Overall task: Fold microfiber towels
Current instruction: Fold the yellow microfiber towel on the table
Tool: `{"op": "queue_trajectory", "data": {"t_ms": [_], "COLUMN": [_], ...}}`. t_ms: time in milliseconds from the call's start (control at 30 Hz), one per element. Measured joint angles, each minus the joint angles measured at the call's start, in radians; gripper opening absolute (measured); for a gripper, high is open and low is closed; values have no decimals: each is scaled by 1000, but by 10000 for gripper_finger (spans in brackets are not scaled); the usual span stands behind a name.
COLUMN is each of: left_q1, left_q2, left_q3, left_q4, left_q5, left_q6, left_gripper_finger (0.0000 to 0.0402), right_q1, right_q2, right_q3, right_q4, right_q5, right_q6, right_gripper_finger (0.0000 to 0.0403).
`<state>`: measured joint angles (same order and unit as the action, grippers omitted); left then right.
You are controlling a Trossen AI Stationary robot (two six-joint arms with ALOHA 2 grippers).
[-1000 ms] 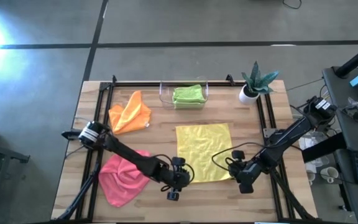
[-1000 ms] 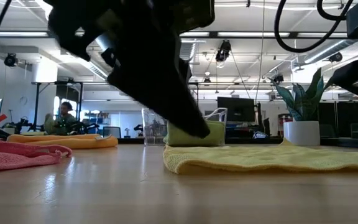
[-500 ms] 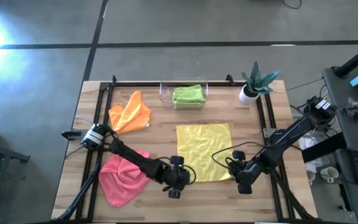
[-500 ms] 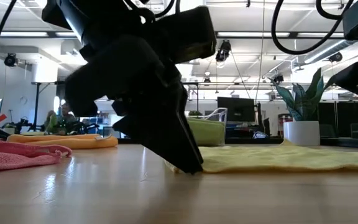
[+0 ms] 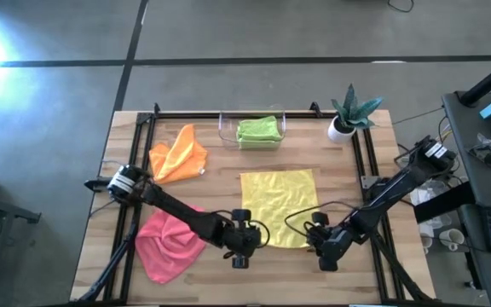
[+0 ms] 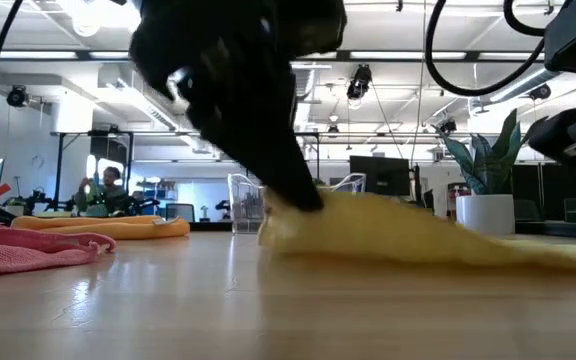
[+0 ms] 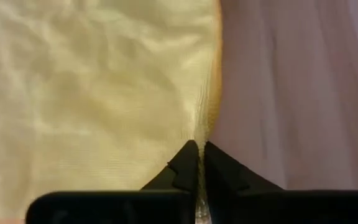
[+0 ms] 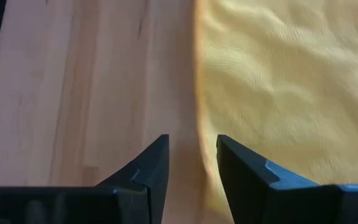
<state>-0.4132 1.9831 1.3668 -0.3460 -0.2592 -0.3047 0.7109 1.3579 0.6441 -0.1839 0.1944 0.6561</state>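
From above, my left hand (image 5: 239,252) pinches the near left corner of the flat yellow microfiber towel (image 5: 280,205) mid-counter; my right hand (image 5: 325,254) sits at its near right corner. The clear plastic bin (image 5: 227,130) holds a folded lime green towel (image 5: 258,130).

Low down, that corner (image 6: 298,215) is lifted.

Left wrist: fingers (image 7: 182,168) clamped on cloth edge.

Right wrist: fingers (image 8: 151,165) parted, straddling the edge, gripping nothing.

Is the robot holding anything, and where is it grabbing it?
The left gripper pinches the yellow towel at its near corner; the right gripper holds nothing.
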Motion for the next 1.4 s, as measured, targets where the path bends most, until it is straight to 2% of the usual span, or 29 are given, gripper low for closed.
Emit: {"op": "queue_trajectory", "data": {"t_ms": [167, 400, 667, 867, 1067, 1200, 1400], "left_q1": [26, 54, 73, 80, 84, 85, 85], "left_q2": [-41, -94, -131, -135, -145, -156, -188], "left_q3": [-1, -1, 30, 94, 165, 201, 198], "left_q4": [-26, -32, -37, -81, -235, -311, -324], "left_q5": [18, 21, 21, 21, 21, 21, 21], "left_q6": [0, -3, -4, 2, 27, 29, 30], "left_gripper_finger": [1, 1, 0, 0, 0, 0, 0], "right_q1": [0, -2, -15, -37, -22, -10, -9], "right_q2": [65, 75, 80, 93, 90, 90, 90], "right_q3": [21, 41, 41, 39, 39, 49, 56], "right_q4": [41, 41, 23, -103, -148, -170, -194], "right_q5": [19, 90, 122, 149, 146, 143, 146], "right_q6": [-79, -177, -180, 17, 202, 268, 323], "right_gripper_finger": [121, 105, 91, 90, 78, 65, 45]}}
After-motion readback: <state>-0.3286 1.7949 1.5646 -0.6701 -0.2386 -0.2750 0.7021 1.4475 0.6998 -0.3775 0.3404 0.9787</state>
